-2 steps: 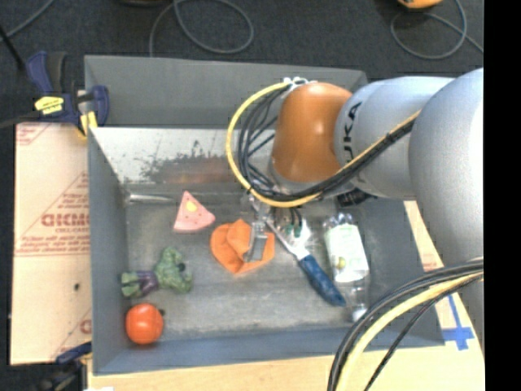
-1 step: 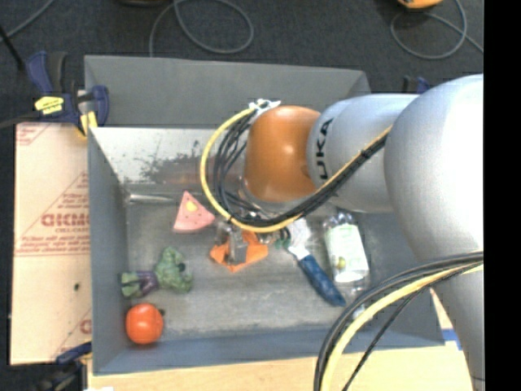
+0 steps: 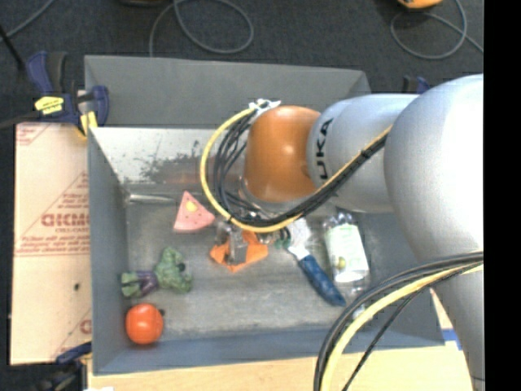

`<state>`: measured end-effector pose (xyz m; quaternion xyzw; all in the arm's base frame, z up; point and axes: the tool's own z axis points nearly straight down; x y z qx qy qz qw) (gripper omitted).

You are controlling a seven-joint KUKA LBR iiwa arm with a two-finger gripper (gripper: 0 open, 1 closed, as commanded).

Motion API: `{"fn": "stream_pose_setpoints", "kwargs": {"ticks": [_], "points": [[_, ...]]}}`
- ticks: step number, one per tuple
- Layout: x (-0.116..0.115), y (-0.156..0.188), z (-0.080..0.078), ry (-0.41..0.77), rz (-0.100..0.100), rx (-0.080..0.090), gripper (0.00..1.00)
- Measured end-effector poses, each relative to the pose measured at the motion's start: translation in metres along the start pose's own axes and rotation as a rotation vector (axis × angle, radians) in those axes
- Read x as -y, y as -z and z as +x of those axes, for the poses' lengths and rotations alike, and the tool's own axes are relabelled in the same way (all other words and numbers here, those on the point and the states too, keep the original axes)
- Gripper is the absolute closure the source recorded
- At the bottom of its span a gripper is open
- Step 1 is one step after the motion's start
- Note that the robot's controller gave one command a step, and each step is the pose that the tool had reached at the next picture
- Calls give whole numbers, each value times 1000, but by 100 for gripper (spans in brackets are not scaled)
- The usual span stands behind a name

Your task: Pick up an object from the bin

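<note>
The arm (image 3: 407, 161) comes in from 3 o'clock and bends down into the grey bin (image 3: 228, 96). Its orange wrist cover (image 3: 277, 153) sits over the middle of the bin, with yellow and black cables (image 3: 213, 165) looped round the cover's 9 o'clock side.

The jaws hang straight below the cover and are right down on a flat orange piece (image 3: 253, 253) lying on the bin floor, roughly in the middle and a touch toward 9 o'clock. Orange pokes out on both sides of the jaws, so they're on top of it or straddling it. I honestly can't tell how far open they are or whether they've got hold of it, because the wrist blocks too much.

Going by clock from the jaws:
- A pink wedge (image 3: 192, 214) that looks like a toy watermelon slice is at 10 o'clock, close by but not touching the orange piece, up near the back wall.
- A green broccoli-looking toy with a purple bit (image 3: 167, 274) is at 8 o'clock, a bit further off.
- A red-orange tomato (image 3: 144, 322) is further out at 7 to 8 o'clock, in the bin's near corner.
- A blue-handled tool (image 3: 319, 278) lies slanted at 4 o'clock.
- A white bottle with a green label (image 3: 345, 252) is at 3 o'clock, just beside the tool and partly under the arm.
</note>
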<state>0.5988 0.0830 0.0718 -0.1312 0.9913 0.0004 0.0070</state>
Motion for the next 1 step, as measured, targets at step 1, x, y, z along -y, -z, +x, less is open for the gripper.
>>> {"fn": "stream_pose_setpoints", "kwargs": {"ticks": [1], "points": [[-2,144,-13,32,2,7,100]]}}
